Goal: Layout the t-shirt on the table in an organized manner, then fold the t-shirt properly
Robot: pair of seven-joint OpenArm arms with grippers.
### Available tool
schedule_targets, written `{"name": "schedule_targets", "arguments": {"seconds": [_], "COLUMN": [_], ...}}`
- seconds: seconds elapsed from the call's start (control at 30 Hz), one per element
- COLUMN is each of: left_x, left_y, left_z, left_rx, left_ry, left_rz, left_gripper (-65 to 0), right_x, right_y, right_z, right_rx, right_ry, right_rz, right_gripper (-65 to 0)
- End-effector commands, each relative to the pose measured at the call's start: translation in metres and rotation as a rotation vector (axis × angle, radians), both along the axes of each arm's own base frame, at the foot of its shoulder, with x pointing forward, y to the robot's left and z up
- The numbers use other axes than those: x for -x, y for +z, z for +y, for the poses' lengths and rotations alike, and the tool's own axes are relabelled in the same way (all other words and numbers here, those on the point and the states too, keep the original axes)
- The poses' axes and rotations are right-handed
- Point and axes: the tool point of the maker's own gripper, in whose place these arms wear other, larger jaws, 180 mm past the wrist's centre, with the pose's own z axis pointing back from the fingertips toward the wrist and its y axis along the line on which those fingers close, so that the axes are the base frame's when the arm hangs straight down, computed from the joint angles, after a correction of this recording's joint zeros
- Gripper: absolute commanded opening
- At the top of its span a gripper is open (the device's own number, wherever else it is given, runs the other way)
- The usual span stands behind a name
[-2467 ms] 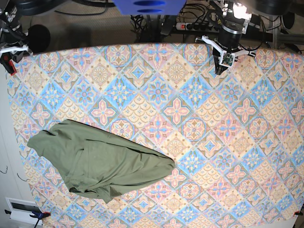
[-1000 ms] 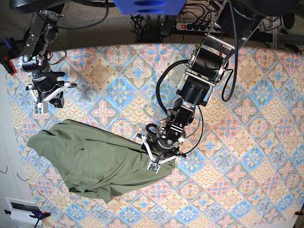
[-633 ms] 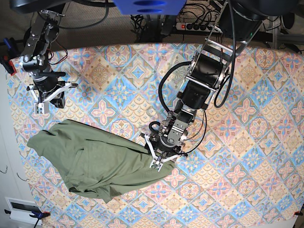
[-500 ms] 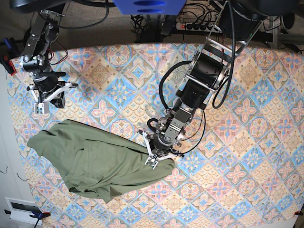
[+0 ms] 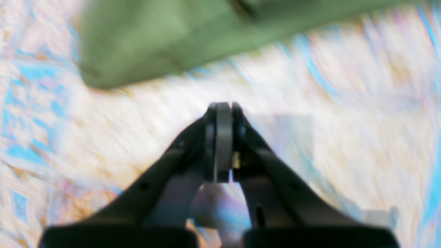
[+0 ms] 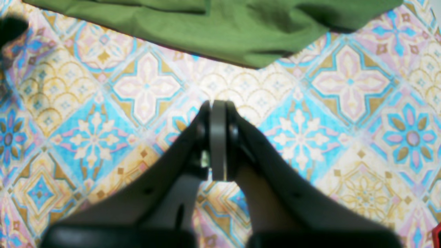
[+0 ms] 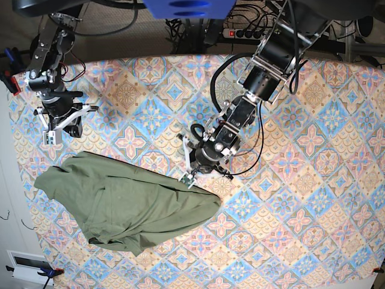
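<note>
The olive-green t-shirt (image 7: 120,205) lies crumpled on the near left part of the table (image 7: 301,180), which is covered in a patterned cloth. My left gripper (image 7: 194,173) hovers just beyond the shirt's right tip. The left wrist view shows the left gripper (image 5: 223,107) shut with its pads together and no cloth between them. In that view the t-shirt (image 5: 155,34) lies ahead of the fingertips, blurred. My right gripper (image 7: 67,127) is at the far left, just beyond the shirt's upper edge. Up close, the right gripper (image 6: 218,103) is shut on nothing above bare cloth, and the t-shirt (image 6: 224,31) lies in front of it.
A power strip and cables (image 7: 240,33) lie behind the table's far edge. A blue part (image 7: 189,7) overhangs the top middle. A red clamp (image 7: 9,81) sits at the left edge, and a white box (image 7: 24,265) stands off the near left corner.
My left gripper shut at the shirt's right tip, then drew back toward the far side without any cloth. The shirt lies as it did. The right arm has moved lower and nearer the shirt.
</note>
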Motion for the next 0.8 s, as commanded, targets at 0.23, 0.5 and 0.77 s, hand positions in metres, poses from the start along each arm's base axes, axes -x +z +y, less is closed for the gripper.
{"name": "schedule_targets", "arguments": {"seconds": [0.23, 0.5, 0.77], "left_x": [0.029, 0.023, 0.031], "left_y": [0.011, 0.036, 0.033], "left_z": [0.05, 0.078, 0.077], "left_rx": [-0.014, 0.052, 0.061], "left_ry": [0.033, 0.154, 0.155], "left_rz": [-0.057, -0.105, -0.098], "left_gripper": [-65.0, -63.3, -57.2], "right_x": [-0.032, -0.077, -0.099], "right_y": [-0.004, -0.032, -0.048], "right_z": [-0.014, 0.006, -0.005], "right_rx": [-0.036, -0.11, -0.17], "right_ry": [-0.032, 0.016, -0.036], "right_rz": [-0.024, 0.05, 0.09], "right_gripper": [-64.3, -41.7, -25.7]}}
